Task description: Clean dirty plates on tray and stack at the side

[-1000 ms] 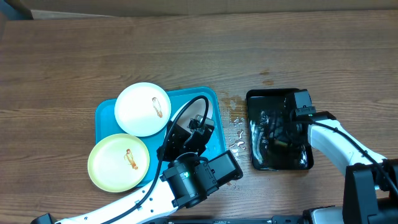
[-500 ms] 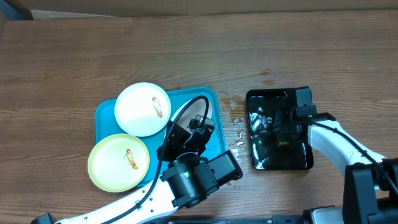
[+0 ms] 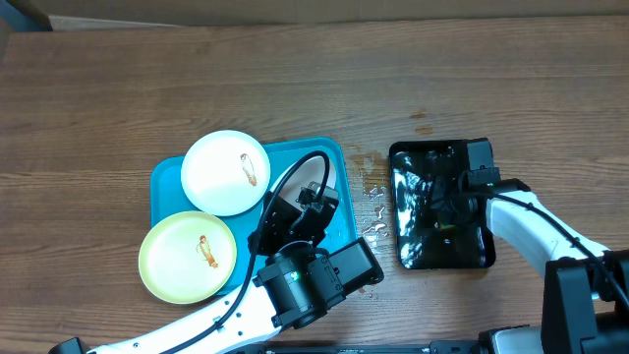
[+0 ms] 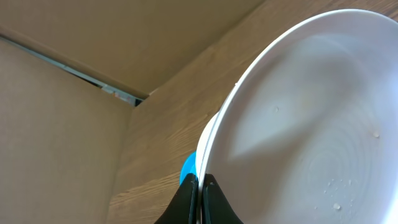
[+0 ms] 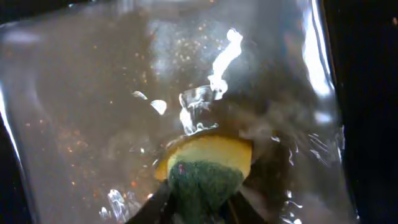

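White plate (image 4: 311, 124), pinched by its rim in the left hand (image 4: 200, 182), hangs on edge over the cyan tray's (image 3: 291, 150) 1 o'clock corner. It looks stiff, light and wet-slick, so a firm rim grip suits. A second white plate (image 3: 226, 172) lies at 10 o'clock and a yellow plate (image 3: 189, 256) at 7; the right hand (image 5: 202, 202) pinches a sponge (image 5: 208, 163) in the black tray (image 3: 418, 155).

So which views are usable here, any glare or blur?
Overhead: sharp, even light, glints on the wet black tray. Left wrist: the white plate fills the right half of the frame, a soft shadow across it. Right wrist: hazy, white glare streaks, sponge soft-focused.
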